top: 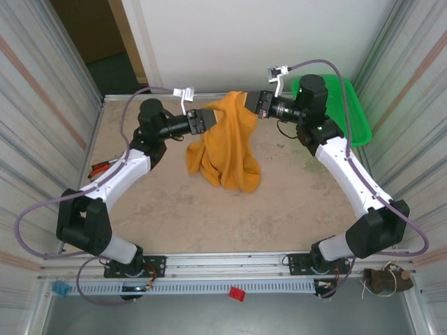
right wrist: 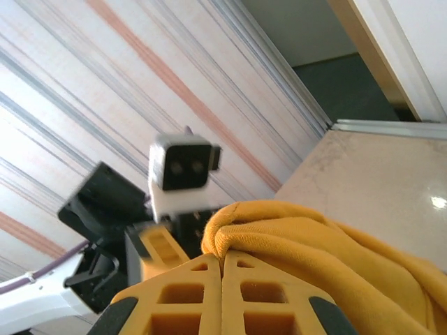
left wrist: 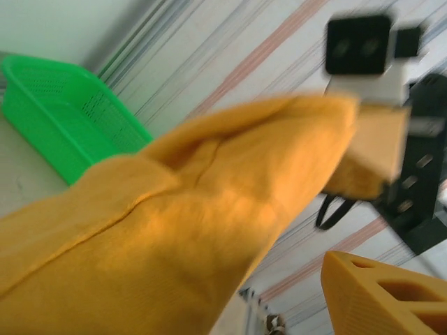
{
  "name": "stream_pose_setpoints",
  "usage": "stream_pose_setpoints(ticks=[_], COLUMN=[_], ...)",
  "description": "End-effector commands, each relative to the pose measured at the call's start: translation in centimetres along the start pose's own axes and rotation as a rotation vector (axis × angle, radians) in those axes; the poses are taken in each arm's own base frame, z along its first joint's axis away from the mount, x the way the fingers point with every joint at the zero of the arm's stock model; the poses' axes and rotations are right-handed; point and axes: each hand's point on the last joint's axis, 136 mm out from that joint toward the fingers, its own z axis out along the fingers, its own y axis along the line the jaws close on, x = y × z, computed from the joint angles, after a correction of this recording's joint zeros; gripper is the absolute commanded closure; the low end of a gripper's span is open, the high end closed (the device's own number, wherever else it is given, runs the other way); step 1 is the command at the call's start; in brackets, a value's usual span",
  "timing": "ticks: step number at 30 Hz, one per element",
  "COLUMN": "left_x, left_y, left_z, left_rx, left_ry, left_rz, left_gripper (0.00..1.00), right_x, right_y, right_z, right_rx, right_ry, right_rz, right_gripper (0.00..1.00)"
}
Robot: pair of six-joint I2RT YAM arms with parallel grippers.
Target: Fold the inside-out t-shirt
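over the table (top: pixel 279 209), the t-shirt (top: pixel 227 150) hangs from the closed right jaws.

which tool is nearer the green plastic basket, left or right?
Right. In the top view, the right tool, shut on the mustard-yellow cotton t-shirt, is on the same side as the green plastic basket. The left tool is across the shirt, farther away.

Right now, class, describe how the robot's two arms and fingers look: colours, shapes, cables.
Both the left arm and right arm have white links between bulky black joints, each trailed by a lilac cable. The fingers are orange-yellow latticed plastic.
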Motion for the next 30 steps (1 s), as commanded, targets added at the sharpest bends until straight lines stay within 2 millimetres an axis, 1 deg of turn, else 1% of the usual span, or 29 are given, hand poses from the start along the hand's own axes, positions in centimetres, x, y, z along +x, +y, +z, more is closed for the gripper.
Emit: stream_pose_setpoints(ticks=[1, 2, 3, 4, 5, 6, 7, 8, 10, 11, 12, 13, 14, 15, 17, 19, 21, 23, 25, 27, 30], left_x=[3.5, 3.9, 4.0, 4.1, 4.3, 4.4, 4.6, 4.8, 5.0, 4.9, 4.6, 4.3, 3.8, 3.6, 3.1, 2.6, 1.7, 0.5, -0.4, -0.9, -1.0], left_y=[1.8, 2.3, 2.9, 3.7, 4.7, 5.6, 6.8, 8.0, 9.4, 9.4, 9.1, 8.6, 7.9, 7.2, 5.7, 4.8, 3.2, 0.5, -1.9, -3.8, -5.1], left_z=[1.3, 1.9, 2.4, 2.8, 3.0, 2.9, 2.7, 2.1, 1.1, 0.5, 0.0, -0.7, -1.4, -1.9, -2.5, -2.8, -3.1, -3.1, -3.2, -2.9, -2.2], left_rx=[-0.092, -0.111, -0.129, -0.154, -0.183, -0.211, -0.243, -0.276, -0.303, -0.302, -0.298, -0.3, -0.309, -0.312, -0.31, -0.305, -0.282, -0.241, -0.224, -0.207, -0.226], left_ry=[0.068, 0.065, 0.058, 0.051, 0.046, 0.042, 0.045, 0.048, 0.049, 0.04, 0.031, 0.022, 0.012, 0.008, -0.002, 0.0, -0.03, -0.078, -0.095, -0.098, -0.088], left_rz=[0.073, 0.074, 0.072, 0.066, 0.055, 0.049, 0.037, 0.019, -0.014, -0.025, -0.022, -0.008, 0.014, 0.038, 0.085, 0.096, 0.119, 0.175, 0.233, 0.276, 0.315], left_gripper=[0.28, 0.29, 0.37, 0.54, 0.74, 0.88, 1.0, 1.0, 0.99, 0.88, 0.72, 0.59, 0.51, 0.49, 0.51, 0.47, 0.44, 0.39, 0.38, 0.37, 0.33], right_x=[-1.6, -1.7, -1.9, -2.2, -2.6, -3.0, -3.5, -3.9, -4.4, -4.3, -4.0, -3.6, -3.0, -2.5, -1.3, -0.8, -0.4, 0.3, 1.1, 1.8, 2.6], right_y=[2.3, 2.5, 2.7, 3.0, 3.6, 4.1, 4.8, 5.6, 6.7, 6.9, 6.8, 6.3, 5.7, 5.0, 3.4, 2.5, 1.8, 1.3, 0.9, 0.1, -0.8], right_z=[-0.5, -0.4, -0.4, -0.6, -0.8, -1.0, -1.5, -2.1, -2.8, -2.9, -2.8, -2.5, -2.2, -1.9, -1.2, -0.8, -0.4, -0.1, 0.3, 0.7, 1.3], right_rx=[-0.051, -0.058, -0.062, -0.068, -0.075, -0.079, -0.081, -0.082, -0.07, -0.061, -0.052, -0.035, -0.021, -0.011, 0.009, 0.011, 0.032, 0.047, 0.068, 0.099, 0.109], right_ry=[-0.034, -0.033, -0.037, -0.044, -0.053, -0.064, -0.08, -0.098, -0.113, -0.108, -0.099, -0.089, -0.077, -0.067, -0.055, -0.057, -0.051, -0.034, -0.017, 0.002, 0.023], right_rz=[-0.013, -0.011, -0.009, -0.01, -0.018, -0.027, -0.042, -0.064, -0.101, -0.116, -0.122, -0.122, -0.115, -0.105, -0.076, -0.047, -0.038, -0.033, -0.036, -0.038, -0.025], right_gripper=[1.0, 1.0, 1.0, 1.0, 1.0, 1.0, 1.0, 1.0, 1.0, 1.0, 1.0, 1.0, 1.0, 1.0, 1.0, 1.0, 1.0, 1.0, 1.0, 1.0, 1.0])
